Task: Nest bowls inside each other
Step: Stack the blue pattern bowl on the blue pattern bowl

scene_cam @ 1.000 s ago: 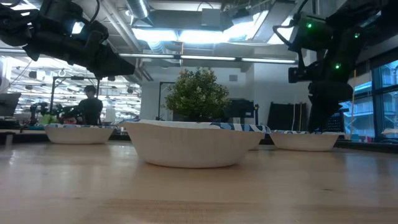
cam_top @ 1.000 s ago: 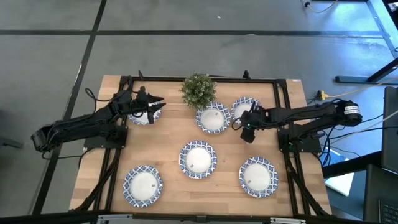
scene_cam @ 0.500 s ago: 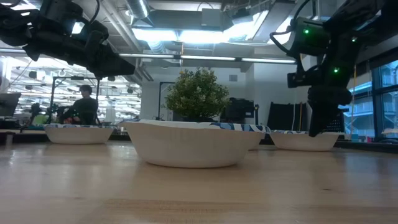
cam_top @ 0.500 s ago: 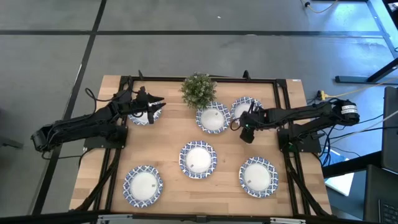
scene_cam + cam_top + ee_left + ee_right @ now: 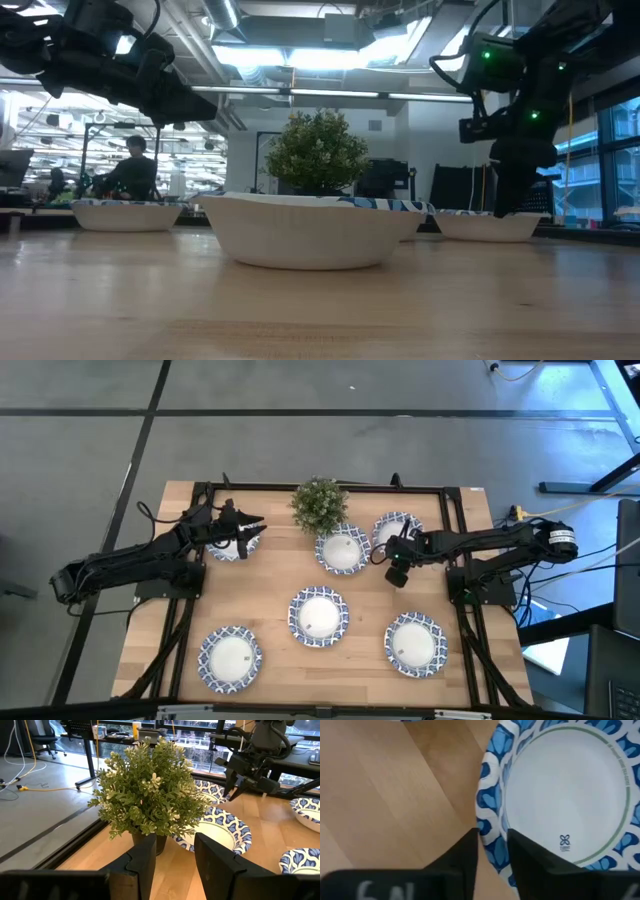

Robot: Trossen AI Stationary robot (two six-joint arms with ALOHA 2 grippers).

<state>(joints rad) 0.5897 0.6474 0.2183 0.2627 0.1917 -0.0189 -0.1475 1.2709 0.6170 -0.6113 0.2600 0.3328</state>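
Note:
Six blue-rimmed white bowls rest on their bases on the wooden table. My right gripper (image 5: 388, 552) stands over the far right bowl (image 5: 400, 532), at its near rim, closing on that rim. My left gripper (image 5: 254, 526) hovers open above the far left bowl (image 5: 230, 548) with nothing between its fingers (image 5: 142, 865). The other bowls are the far middle one (image 5: 342, 551), the centre one (image 5: 318, 615), the near left one (image 5: 230, 657) and the near right one (image 5: 415, 643). My right gripper (image 5: 492, 842) is closing on the far right bowl's rim (image 5: 490, 826) on its near side. One finger (image 5: 530, 862) is inside the bowl and one (image 5: 462, 857) outside. The fingers come from above, pointing down. The bowl sits flat on the table.
A small bushy potted plant (image 5: 319, 503) stands at the far edge between the two arms, close behind the far middle bowl. In the low view the centre bowl (image 5: 310, 232) fills the foreground. A person (image 5: 130, 170) sits in the room beyond the table.
My right gripper has come down a little at the far right bowl's rim. The bowls have stayed where they were.

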